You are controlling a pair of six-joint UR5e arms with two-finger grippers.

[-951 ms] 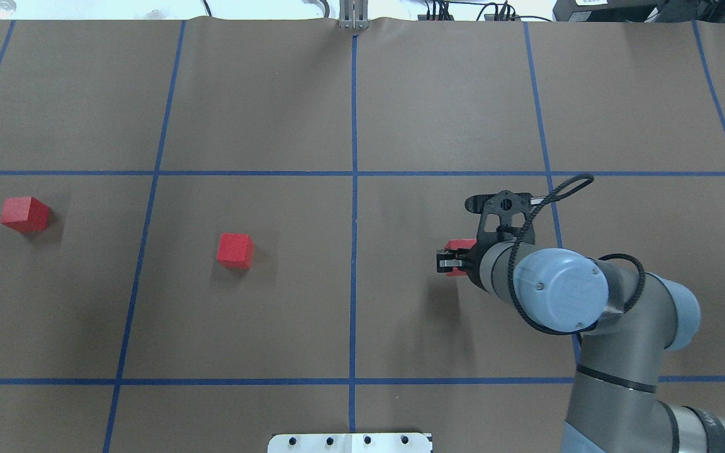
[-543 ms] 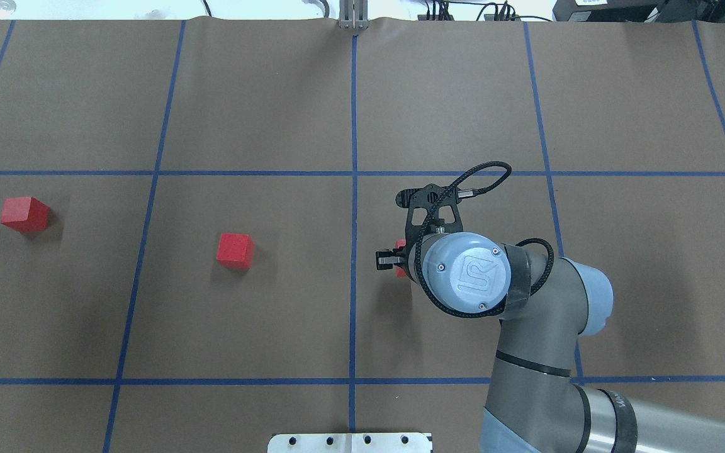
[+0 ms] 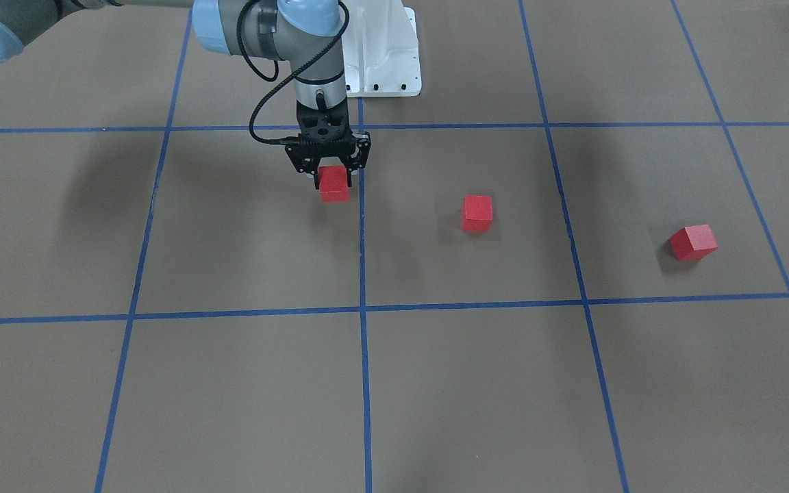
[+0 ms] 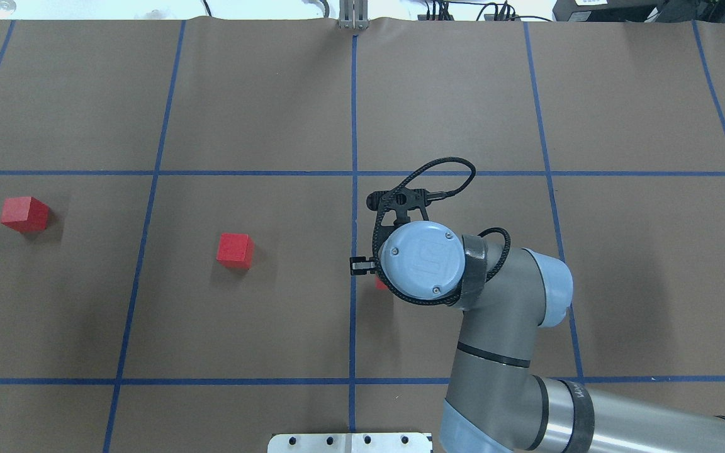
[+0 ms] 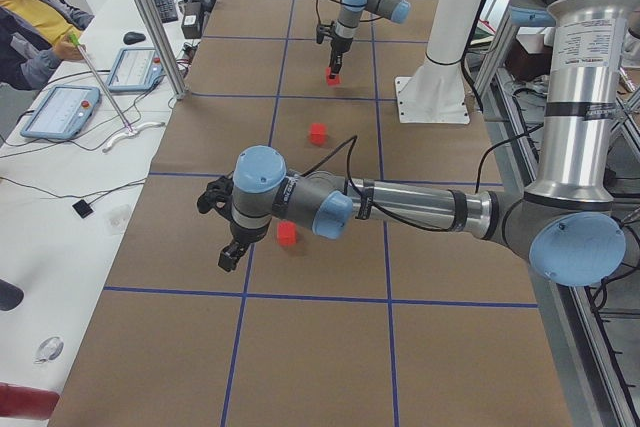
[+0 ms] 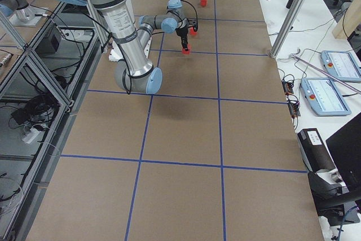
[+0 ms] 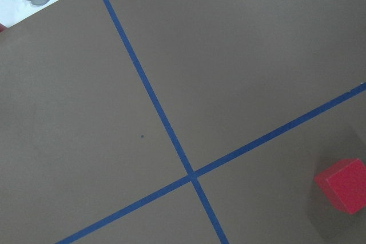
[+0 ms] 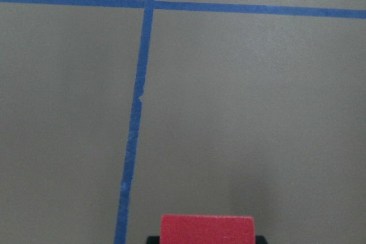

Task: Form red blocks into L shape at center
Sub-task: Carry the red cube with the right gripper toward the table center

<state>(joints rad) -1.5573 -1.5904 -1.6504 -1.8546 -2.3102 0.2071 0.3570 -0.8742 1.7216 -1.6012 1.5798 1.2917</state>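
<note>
My right gripper (image 3: 331, 177) is shut on a red block (image 3: 333, 183), low over the table just beside the centre tape line (image 3: 361, 205). From overhead my wrist hides most of it; only a red sliver (image 4: 380, 284) shows. The right wrist view has this block (image 8: 207, 228) at its bottom edge. A second red block (image 4: 235, 250) lies left of the center (image 4: 337, 277), and a third red block (image 4: 25, 214) lies far left, turned at an angle. My left gripper (image 5: 229, 253) hovers near that third block (image 5: 287, 234); I cannot tell whether it is open or shut.
The white robot base (image 4: 350, 442) sits at the table's near edge. A person (image 5: 30, 17) sits at a side desk with tablets (image 5: 60, 112). Aluminium posts (image 5: 150, 17) stand along that side. Blue tape divides the brown surface into a grid.
My right arm has carried the red block leftward, from the middle of its grid square to just beside the centre tape line. The other two blocks have not moved.
</note>
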